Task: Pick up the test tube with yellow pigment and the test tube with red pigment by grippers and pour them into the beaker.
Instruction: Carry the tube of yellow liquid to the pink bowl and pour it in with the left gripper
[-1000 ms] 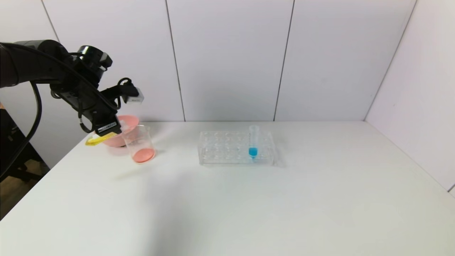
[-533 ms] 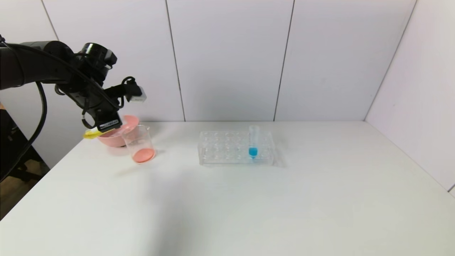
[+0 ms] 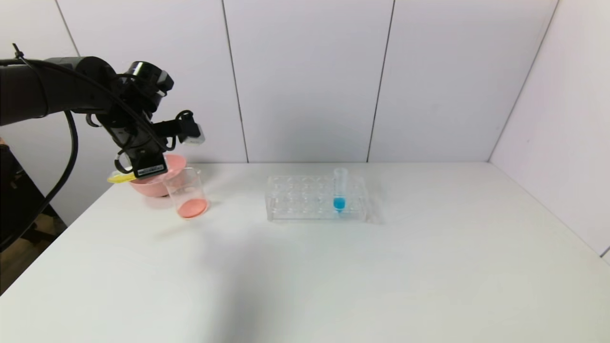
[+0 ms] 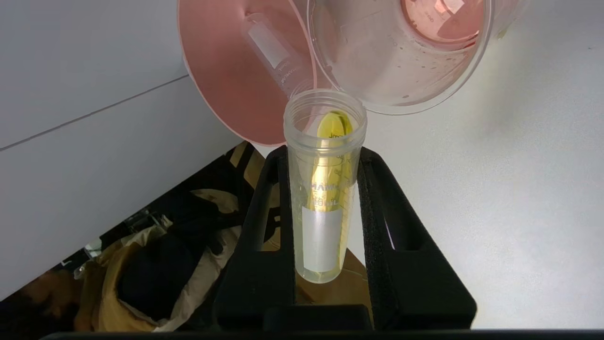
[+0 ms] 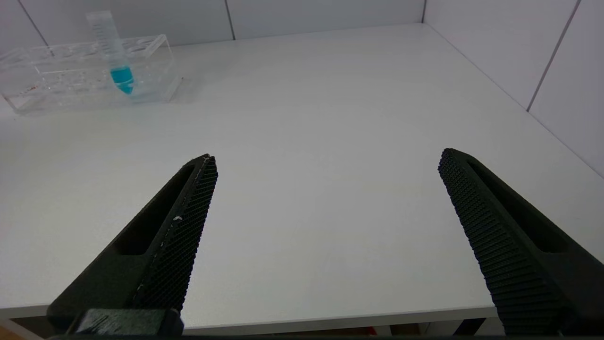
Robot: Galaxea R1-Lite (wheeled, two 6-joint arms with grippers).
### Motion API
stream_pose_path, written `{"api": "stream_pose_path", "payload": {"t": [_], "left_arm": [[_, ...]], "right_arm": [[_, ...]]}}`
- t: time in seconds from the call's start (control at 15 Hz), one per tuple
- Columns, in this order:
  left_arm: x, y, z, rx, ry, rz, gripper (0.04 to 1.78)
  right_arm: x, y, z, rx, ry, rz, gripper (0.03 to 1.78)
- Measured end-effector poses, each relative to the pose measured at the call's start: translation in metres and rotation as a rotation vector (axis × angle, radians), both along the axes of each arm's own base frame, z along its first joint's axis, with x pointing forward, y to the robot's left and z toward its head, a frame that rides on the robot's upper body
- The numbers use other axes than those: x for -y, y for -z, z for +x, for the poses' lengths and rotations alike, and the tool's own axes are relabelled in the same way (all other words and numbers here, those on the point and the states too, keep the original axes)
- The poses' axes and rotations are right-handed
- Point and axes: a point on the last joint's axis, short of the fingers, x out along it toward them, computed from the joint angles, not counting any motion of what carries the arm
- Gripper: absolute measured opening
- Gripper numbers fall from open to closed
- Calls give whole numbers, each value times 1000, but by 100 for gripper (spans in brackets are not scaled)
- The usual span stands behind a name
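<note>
At the upper left of the head view we see our left claw (image 3: pixel 143 172) clamped on the test tube with yellow pigment (image 3: pixel 121 177), which lies nearly level, its yellow tip poking out to the left. In the left wrist view the tube's open mouth points at the rim of the beaker (image 4: pixel 396 52), just short of it. The beaker (image 3: pixel 187 193) stands on the white surface (image 3: pixel 333 276) with pinkish-red liquid at its bottom, touching or just in front of a pink bowl (image 3: pixel 159 183). An empty tube (image 4: pixel 273 52) lies inside that bowl. At centre, a clear rack (image 3: pixel 317 197) holds a blue-tipped tube (image 3: pixel 339 189). Our right claw (image 5: pixel 325 198) shows only in its wrist view, fingers spread wide, empty.
</note>
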Motion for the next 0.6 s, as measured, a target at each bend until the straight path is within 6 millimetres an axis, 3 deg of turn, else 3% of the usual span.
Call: {"api": "stream_pose_path", "payload": {"t": [0.6], "left_arm": [[11, 9, -1, -63, -1, 92, 43]], "right_arm": [[0, 0, 0, 0, -1, 0, 171]]}}
